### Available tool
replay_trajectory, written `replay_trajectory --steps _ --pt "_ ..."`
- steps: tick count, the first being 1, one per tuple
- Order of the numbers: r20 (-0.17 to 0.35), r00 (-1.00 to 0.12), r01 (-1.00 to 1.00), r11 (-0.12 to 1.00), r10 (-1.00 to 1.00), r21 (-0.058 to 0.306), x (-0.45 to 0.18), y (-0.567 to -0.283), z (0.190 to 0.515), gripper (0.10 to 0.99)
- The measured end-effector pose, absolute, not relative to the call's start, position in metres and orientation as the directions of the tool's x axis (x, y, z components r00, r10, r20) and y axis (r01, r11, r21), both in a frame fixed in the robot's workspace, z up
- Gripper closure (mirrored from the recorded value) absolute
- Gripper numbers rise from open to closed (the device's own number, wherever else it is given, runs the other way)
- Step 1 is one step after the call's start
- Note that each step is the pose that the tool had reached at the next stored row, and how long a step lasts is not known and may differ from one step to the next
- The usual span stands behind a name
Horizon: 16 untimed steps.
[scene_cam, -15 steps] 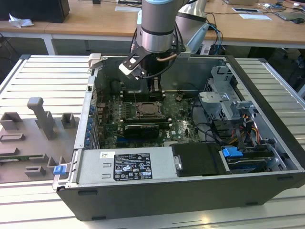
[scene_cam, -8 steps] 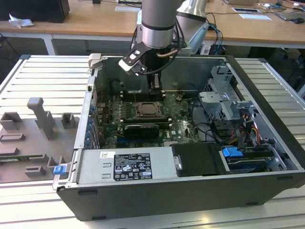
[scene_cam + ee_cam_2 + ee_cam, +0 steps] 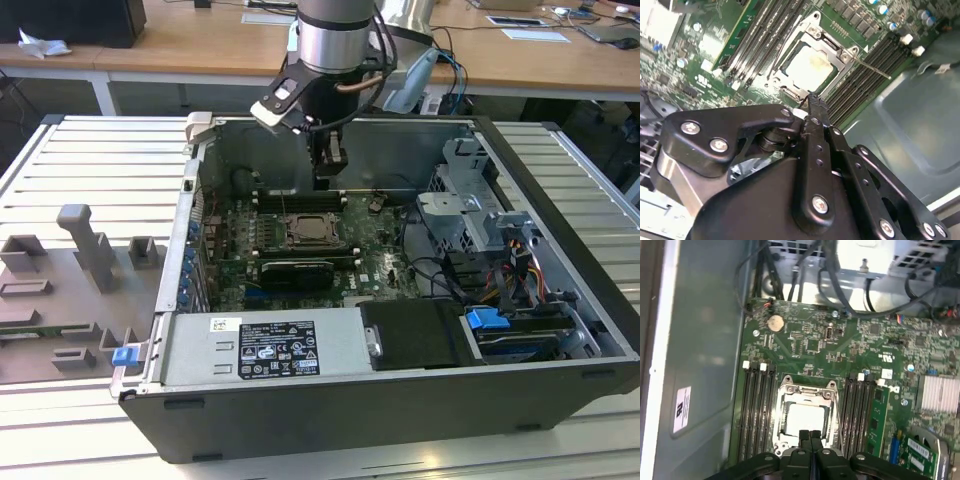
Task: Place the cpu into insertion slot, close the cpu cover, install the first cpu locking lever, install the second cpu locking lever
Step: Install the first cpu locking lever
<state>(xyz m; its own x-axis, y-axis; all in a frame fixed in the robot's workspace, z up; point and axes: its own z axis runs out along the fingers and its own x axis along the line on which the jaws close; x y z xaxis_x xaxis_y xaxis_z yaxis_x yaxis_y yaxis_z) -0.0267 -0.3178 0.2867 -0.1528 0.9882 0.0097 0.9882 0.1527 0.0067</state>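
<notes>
Cpu (image 3: pixel 802 421) inside insertion slot (image 3: pixel 782 416)

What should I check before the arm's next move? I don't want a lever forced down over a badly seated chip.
1. cpu lying flat inside the frame's cut-out: ok.
2. cpu cover down around the chip: ok in both wrist views.
3. locking lever latched: cannot tell; its thin rod runs out beside the memory slots.
4. gripper empty: ok; the fingers are shut together on nothing.
5. Fingertips near the cover's edge: ok in the first wrist view; whether they touch it, cannot tell.
</notes>
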Motion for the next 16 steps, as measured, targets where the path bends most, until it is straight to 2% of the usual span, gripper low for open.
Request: replay_trajectory --steps 10,16 --pt "0.010 -0.358 0.934 0.358 0.934 0.007 -0.0264 -0.3178 0.2851 0.980" --pt "0.010 -0.426 0.905 0.426 0.905 0.007 -0.0265 -0.3178 0.2852 0.980"
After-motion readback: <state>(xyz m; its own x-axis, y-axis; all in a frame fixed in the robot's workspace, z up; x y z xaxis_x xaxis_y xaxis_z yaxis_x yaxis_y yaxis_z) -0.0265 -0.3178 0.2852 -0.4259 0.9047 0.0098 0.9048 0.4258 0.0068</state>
